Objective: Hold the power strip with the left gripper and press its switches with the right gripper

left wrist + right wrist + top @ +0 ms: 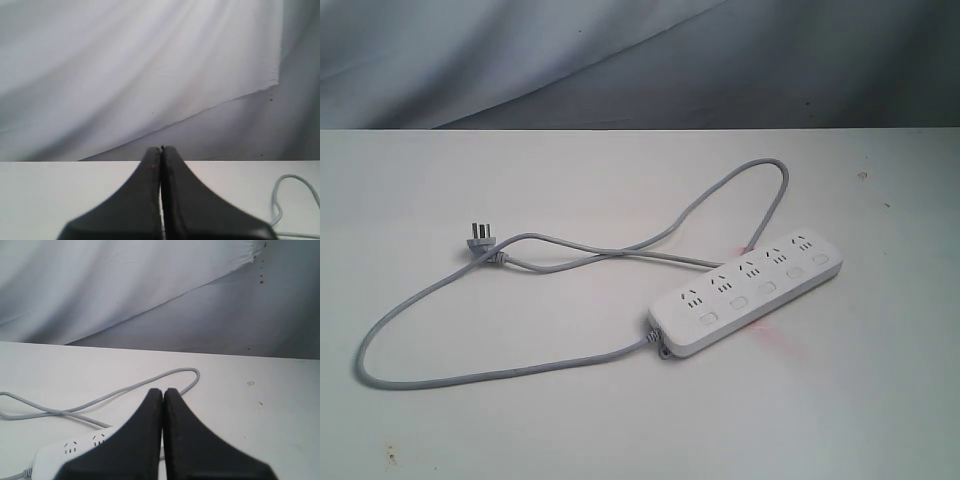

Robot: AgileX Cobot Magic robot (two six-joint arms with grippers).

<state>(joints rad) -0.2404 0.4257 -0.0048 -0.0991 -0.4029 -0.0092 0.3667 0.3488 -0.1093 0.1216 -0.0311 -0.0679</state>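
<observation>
Across the lower three quarters of the exterior view spreads a plain white counter point(470, 430), with a creased grey-white cloth point(620, 60) hanging behind it along the top of the frame.

Right of centre lies the power strip point(765, 273), a long white bar with rounded ends. It rests flat and runs diagonally from lower left to upper right. Any print on it is too small to read. A faint reddish tinge colours the counter just beside its two long edges.

Its grey cable point(470, 375) leaves the lower-left end and sweeps out in a wide loop towards the left edge. It then comes back towards the middle, arcs up behind the bar and crosses itself.

The two grippers show only in the wrist views. The left gripper point(161, 150) has its black fingers point(145, 200) pressed together with no gap and holds nothing. It is above the bare counter, with one curl of cable at the lower right of that picture. The right gripper point(163, 391) also has its fingers point(190, 440) closed tip to tip and empty. One end of the white bar shows just past them at the lower left of that picture, and cable loops beyond.

The three-pin plug point(478, 238) lies left of centre in the exterior view, well apart from the bar.

Five small white switches point(739, 301) run in a row along the bar's near edge, each below a group of dark socket holes point(747, 268).
</observation>
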